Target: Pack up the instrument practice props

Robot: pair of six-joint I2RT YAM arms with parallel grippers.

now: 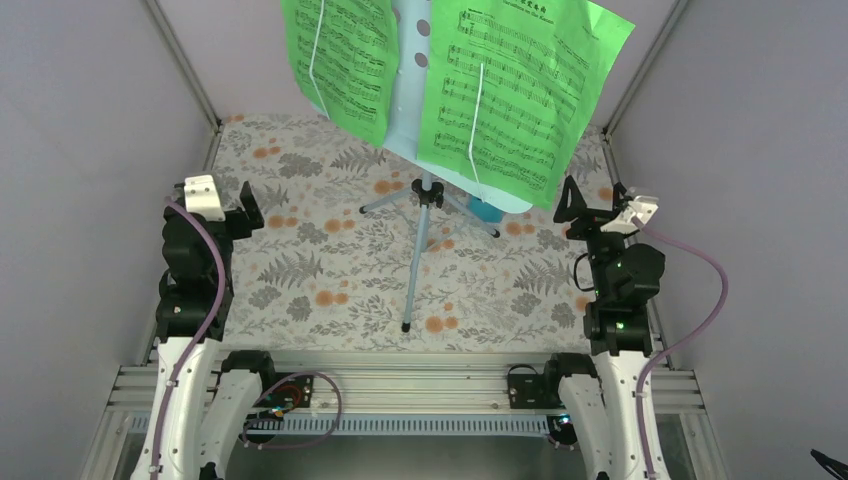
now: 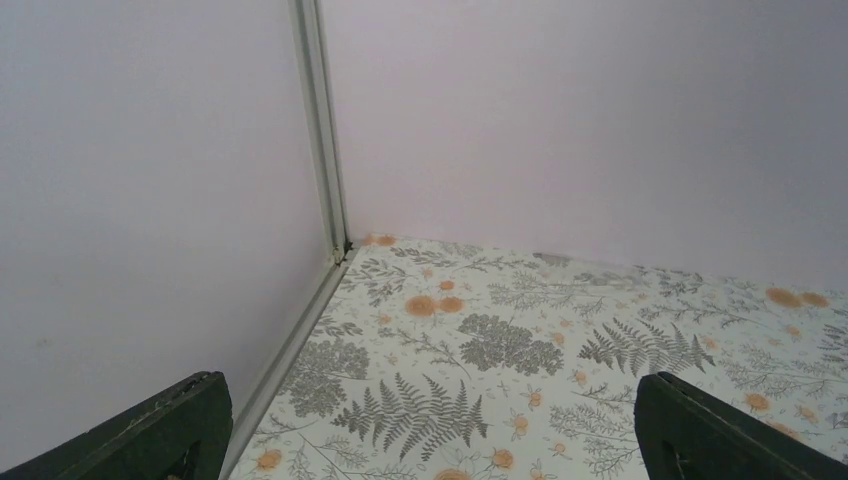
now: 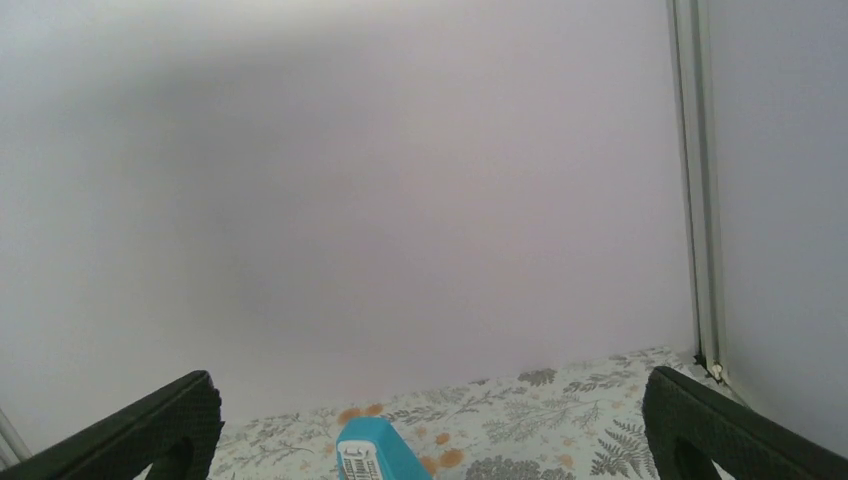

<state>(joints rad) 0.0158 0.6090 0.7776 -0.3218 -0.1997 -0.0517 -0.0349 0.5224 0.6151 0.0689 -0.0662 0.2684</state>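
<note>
Seeing left end effector [image 2: 428, 382] and right end effector [image 3: 430, 378] wide, empty, I fear bumping the music stand [image 1: 418, 250] topples it, scattering green pages [image 1: 505, 90].

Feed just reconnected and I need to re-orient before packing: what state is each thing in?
music stand: upright, tripod legs spread, not folded.
green sheet-music pages: two, spread side by side on the stand.
metronome: standing on the table beyond the stand; running or not, cannot tell.
left end effector: open, empty.
right end effector: open, empty.
</note>
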